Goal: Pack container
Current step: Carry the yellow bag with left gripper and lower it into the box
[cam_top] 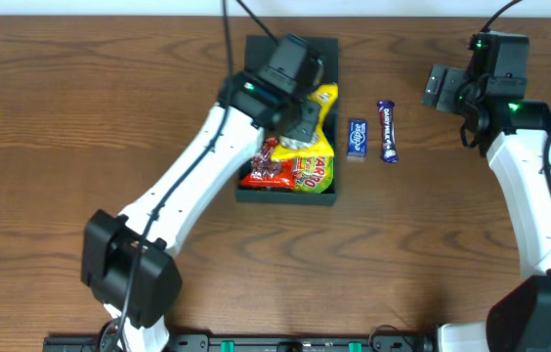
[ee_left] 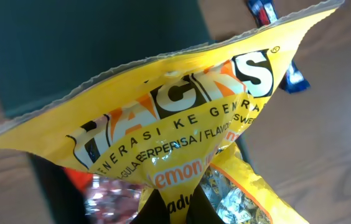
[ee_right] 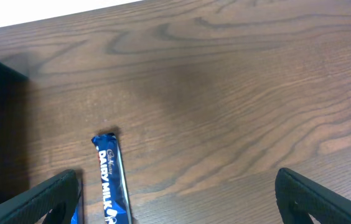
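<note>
While it sits open toward the far middle of the surface (cam_top: 432, 244), the dark container (cam_top: 285, 198) looks stiff and matte, probably best taken by a side wall. Over it the left pincer (cam_top: 300, 122) pinches a soft, crinkly yellow bag (ee_left: 182, 118); the right pincer (ee_right: 178, 199) hangs wide and empty near a chocolate bar (cam_top: 387, 131).

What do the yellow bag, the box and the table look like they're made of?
The yellow bag: thin glossy plastic film, judging by the crimped serrated top edge and sheen. The box: matte dark teal-black, likely cardboard or plastic; can't tell which. The table: wood or wood-look laminate, with visible brown grain.
</note>
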